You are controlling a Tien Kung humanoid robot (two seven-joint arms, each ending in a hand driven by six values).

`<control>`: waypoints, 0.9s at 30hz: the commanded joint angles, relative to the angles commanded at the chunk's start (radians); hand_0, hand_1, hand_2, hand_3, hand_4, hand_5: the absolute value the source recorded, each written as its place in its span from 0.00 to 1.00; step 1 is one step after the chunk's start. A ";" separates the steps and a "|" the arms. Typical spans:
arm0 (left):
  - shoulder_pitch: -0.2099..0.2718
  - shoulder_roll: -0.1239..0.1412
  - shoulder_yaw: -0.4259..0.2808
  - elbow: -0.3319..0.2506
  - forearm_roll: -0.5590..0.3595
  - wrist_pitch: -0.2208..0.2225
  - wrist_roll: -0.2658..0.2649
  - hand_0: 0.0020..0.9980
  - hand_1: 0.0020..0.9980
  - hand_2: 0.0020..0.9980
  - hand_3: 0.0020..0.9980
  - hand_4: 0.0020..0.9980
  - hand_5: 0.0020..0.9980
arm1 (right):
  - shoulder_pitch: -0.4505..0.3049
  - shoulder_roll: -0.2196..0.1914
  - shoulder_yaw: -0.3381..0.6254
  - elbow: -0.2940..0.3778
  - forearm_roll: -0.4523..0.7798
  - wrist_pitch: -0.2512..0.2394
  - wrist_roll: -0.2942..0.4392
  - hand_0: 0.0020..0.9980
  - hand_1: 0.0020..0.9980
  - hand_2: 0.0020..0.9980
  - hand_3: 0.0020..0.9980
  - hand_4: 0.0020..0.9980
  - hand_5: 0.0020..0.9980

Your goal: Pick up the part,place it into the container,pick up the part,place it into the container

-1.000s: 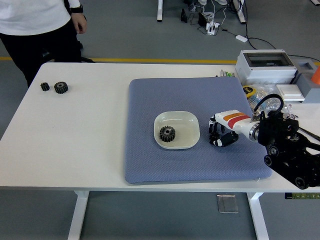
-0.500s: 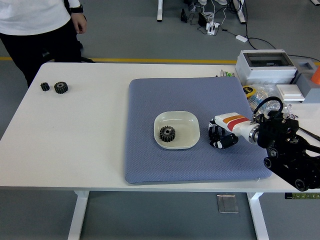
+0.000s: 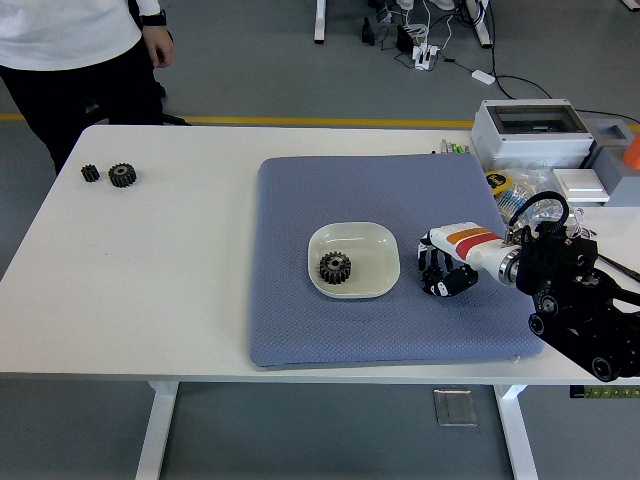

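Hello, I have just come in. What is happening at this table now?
The right robot hand rests on the blue mat, beside the white dish, fingers curled, holding nothing visible. One black gear lies in the dish. Two more gears sit at the table's far left. A person stands behind, touching nothing.

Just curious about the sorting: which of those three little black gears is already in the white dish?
The gear lying in the white dish on the blue mat. The other two gears, a small one and a larger one, sit together on the bare table's far left.
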 joint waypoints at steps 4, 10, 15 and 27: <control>-0.002 0.000 -0.001 0.000 0.001 0.000 0.000 0.59 0.55 0.66 0.56 0.66 0.57 | 0.004 -0.005 0.012 0.005 -0.001 -0.002 0.000 0.16 0.30 0.38 0.46 0.85 0.05; -0.003 0.001 -0.004 0.000 0.003 0.000 0.000 0.59 0.55 0.66 0.56 0.66 0.57 | 0.015 -0.012 0.029 0.016 -0.004 -0.002 -0.001 0.16 0.29 0.37 0.46 0.84 0.04; -0.003 0.002 -0.006 0.000 0.005 0.001 0.001 0.59 0.54 0.66 0.56 0.66 0.57 | 0.020 -0.011 0.028 0.009 -0.002 0.000 -0.003 0.16 0.29 0.37 0.46 0.84 0.04; -0.002 0.003 -0.011 0.000 0.011 0.001 0.002 0.58 0.54 0.66 0.56 0.66 0.57 | 0.041 -0.004 0.078 0.076 -0.004 -0.007 -0.008 0.18 0.28 0.37 0.46 0.83 0.02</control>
